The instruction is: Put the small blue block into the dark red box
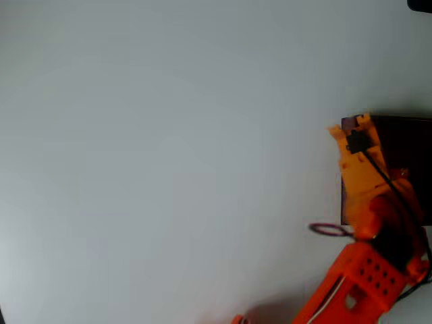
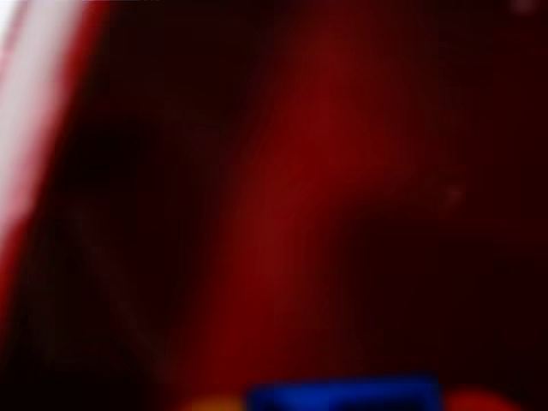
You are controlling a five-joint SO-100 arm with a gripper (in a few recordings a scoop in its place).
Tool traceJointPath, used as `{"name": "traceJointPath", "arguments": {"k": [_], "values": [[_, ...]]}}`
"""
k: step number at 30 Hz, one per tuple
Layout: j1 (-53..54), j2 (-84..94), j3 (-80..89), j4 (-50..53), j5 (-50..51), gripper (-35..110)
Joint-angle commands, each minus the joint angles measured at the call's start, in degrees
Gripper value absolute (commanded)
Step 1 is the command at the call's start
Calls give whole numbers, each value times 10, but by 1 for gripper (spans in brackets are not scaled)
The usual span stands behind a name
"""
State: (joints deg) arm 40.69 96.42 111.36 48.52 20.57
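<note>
Over at the right edge of the table (image 1: 169,135), in the overhead view, my orange gripper (image 1: 352,131) reached across the left wall of the dark red box (image 1: 405,138), with its tip near the box's far left corner. My arm ran up to it from the table's bottom right corner and covered much of the box's left side, and a black cable trailed along its top.

From the wrist view, everything was close and blurred: the deep red inside of the box (image 2: 325,171) took up nearly the whole picture, with a pale strip of table (image 2: 38,103) showing at the upper left. The small blue block (image 2: 342,396) sat at the very bottom edge, right under me, with an orange smear touching its left end and a red one its right. It looked pinched between my fingers, but I could not tell for certain whether they were clamped on it.
</note>
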Motion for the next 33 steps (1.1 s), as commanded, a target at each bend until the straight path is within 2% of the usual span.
{"name": "traceJointPath", "arguments": {"k": [1,3,5,12,16,21,28,33], "values": [[12,-70,-72,-2,-15,7],[15,-102,-104,28,-29,19],[17,-102,-117,65,-35,24],[-13,102,-34,128,-83,24],[-58,252,18,210,-113,14],[-176,473,159,236,-133,0],[-394,811,348,271,-128,0],[-516,879,410,302,-151,0]]}}
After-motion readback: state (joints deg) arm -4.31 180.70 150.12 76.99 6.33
